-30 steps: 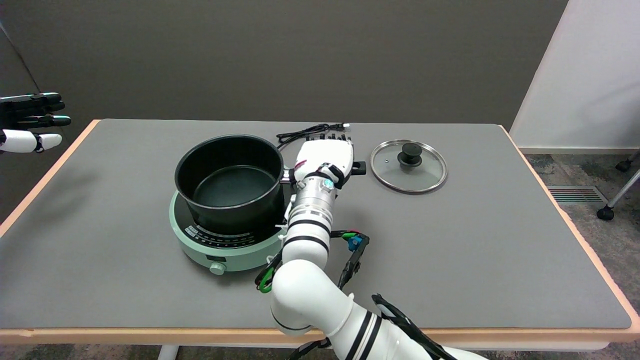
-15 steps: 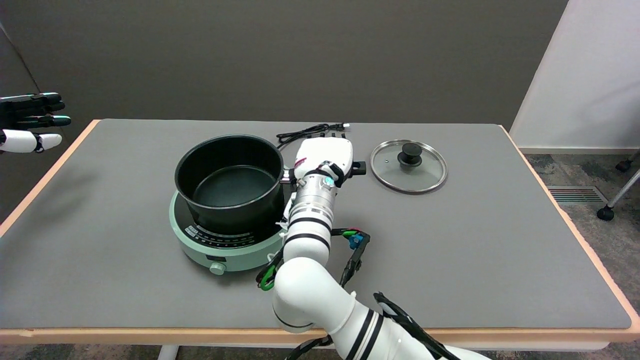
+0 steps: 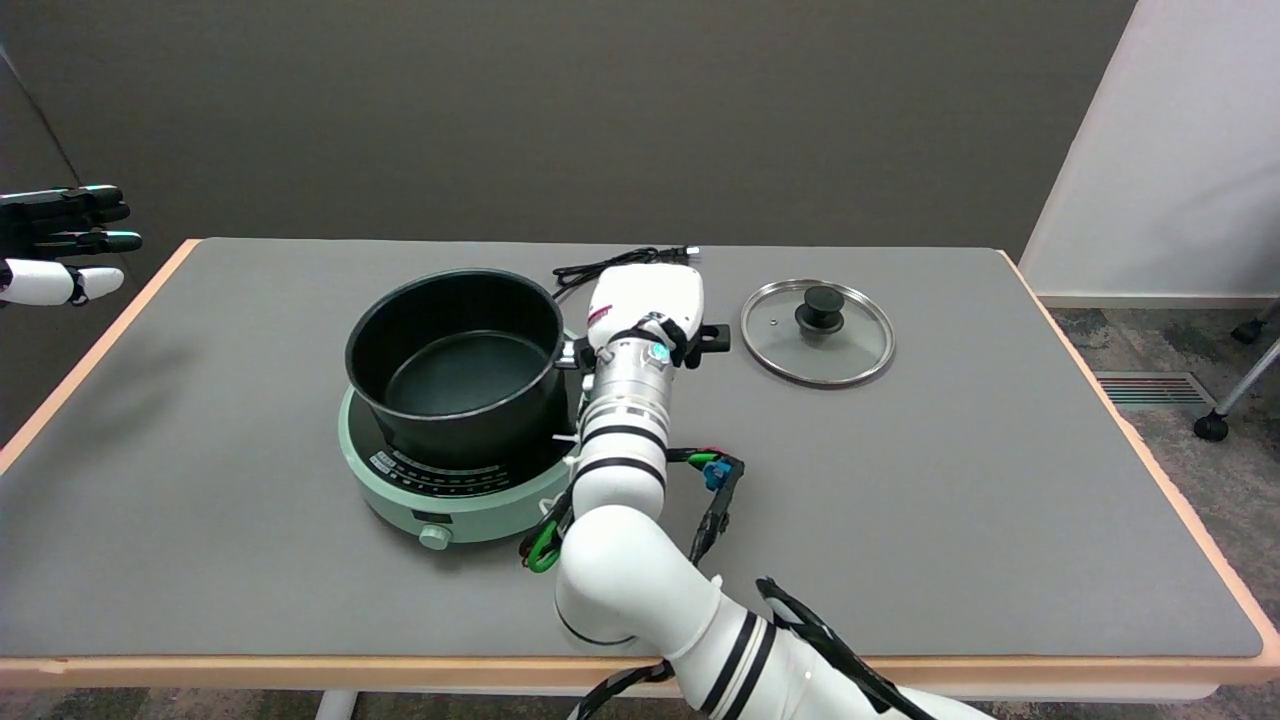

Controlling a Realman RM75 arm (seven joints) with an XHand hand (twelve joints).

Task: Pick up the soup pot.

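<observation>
The soup pot [image 3: 455, 365] is being gripped by its handle [image 3: 712, 338], whose black tip is showing past the right hand [image 3: 645, 305]; the pot is sitting on the green cooker [image 3: 440, 480], seemingly tilted. The grasp step is judged done, and a level lift is being called for next. The fingers are being hidden under the hand's back

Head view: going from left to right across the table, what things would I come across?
Idle left robot hand in the air off the table's edge, green cooker with the soup pot on it, right robot hand over the pot's handle, glass lid.
</observation>
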